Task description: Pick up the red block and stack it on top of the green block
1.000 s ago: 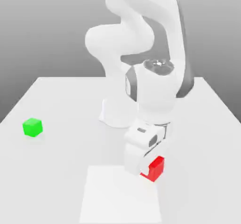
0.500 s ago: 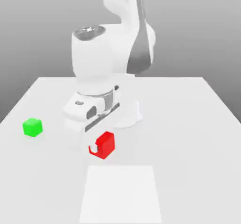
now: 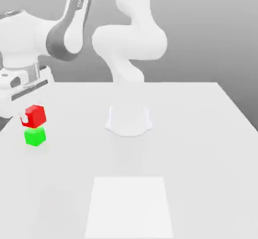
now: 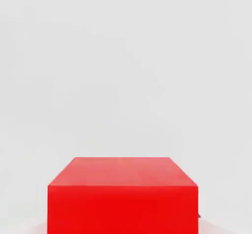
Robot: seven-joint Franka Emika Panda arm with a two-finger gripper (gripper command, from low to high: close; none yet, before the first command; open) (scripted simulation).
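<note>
The red block hangs just above the green block at the exterior view's left, with a thin gap or bare contact between them that I cannot tell apart. My gripper is shut on the red block, a white fingertip covering its left face. The green block rests on the white table. Up close in the hand view, the red block shows its top and one side face, with pale table surface beyond it.
The arm's white base stands at the table's middle back. A paler square patch lies on the table near the front edge. The arm's upper links arch over the exterior view's left side.
The arm has swung from the front middle to the exterior view's left, carrying the red block up off the table to just over the green block.
</note>
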